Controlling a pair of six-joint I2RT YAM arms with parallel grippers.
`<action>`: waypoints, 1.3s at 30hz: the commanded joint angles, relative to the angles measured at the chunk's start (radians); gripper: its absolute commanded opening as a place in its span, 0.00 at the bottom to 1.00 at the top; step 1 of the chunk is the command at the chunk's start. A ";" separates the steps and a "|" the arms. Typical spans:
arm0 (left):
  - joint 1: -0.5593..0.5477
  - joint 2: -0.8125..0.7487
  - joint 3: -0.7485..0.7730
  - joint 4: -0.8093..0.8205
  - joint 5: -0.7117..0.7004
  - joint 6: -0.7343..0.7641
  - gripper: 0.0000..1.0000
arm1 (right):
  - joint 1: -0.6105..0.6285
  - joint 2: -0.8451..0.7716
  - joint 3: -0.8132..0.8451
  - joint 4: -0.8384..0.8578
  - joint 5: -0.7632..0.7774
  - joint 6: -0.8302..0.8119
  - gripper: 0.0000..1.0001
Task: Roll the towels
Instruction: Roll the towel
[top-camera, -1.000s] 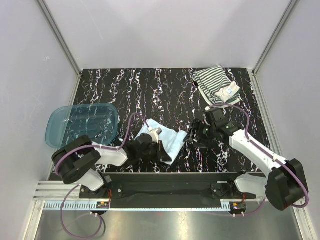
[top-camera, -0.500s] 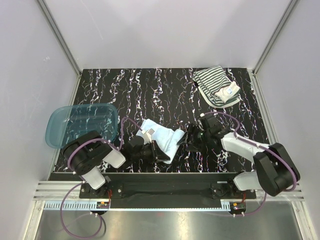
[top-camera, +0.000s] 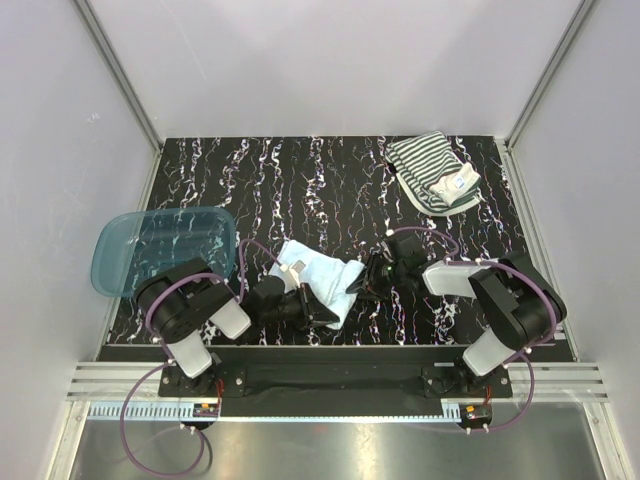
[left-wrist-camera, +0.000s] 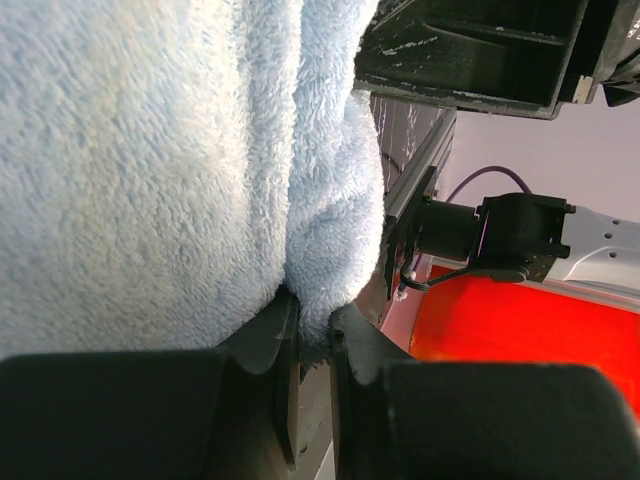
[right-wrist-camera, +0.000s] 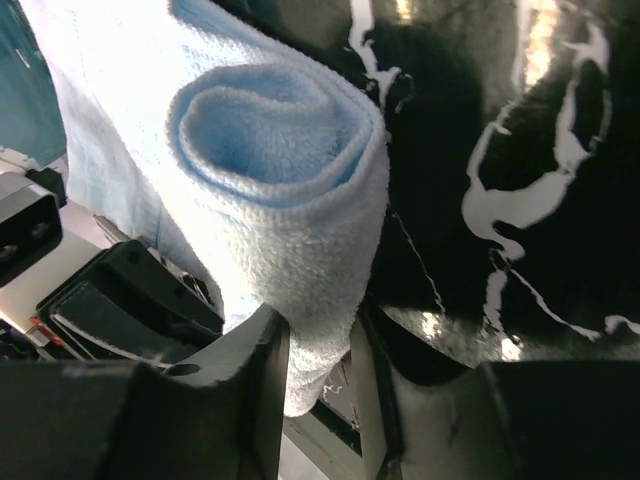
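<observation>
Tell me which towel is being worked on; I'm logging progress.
The light blue towel, partly rolled near the arms' bases, pinched by the left claw and the right claw. The striped towel lies alone in the far right corner.

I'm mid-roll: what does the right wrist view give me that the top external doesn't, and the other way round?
Only the right wrist view shows the light blue towel's rolled end, a spiral of layers, pinched low between the right jaws. Only the top external view shows the striped towel lying apart at the far right, the blue tub on the left, and both arms reaching the blue towel. Both show the light blue towel on the black marbled table.
</observation>
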 joint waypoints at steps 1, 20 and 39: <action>0.002 0.018 -0.007 0.076 0.010 0.002 0.00 | 0.019 0.020 -0.007 0.081 0.011 0.010 0.34; -0.235 -0.392 0.416 -1.233 -0.668 0.513 0.66 | 0.030 -0.073 0.178 -0.497 0.166 -0.183 0.13; -0.613 -0.092 0.815 -1.326 -1.003 0.713 0.62 | 0.048 -0.073 0.318 -0.729 0.227 -0.231 0.10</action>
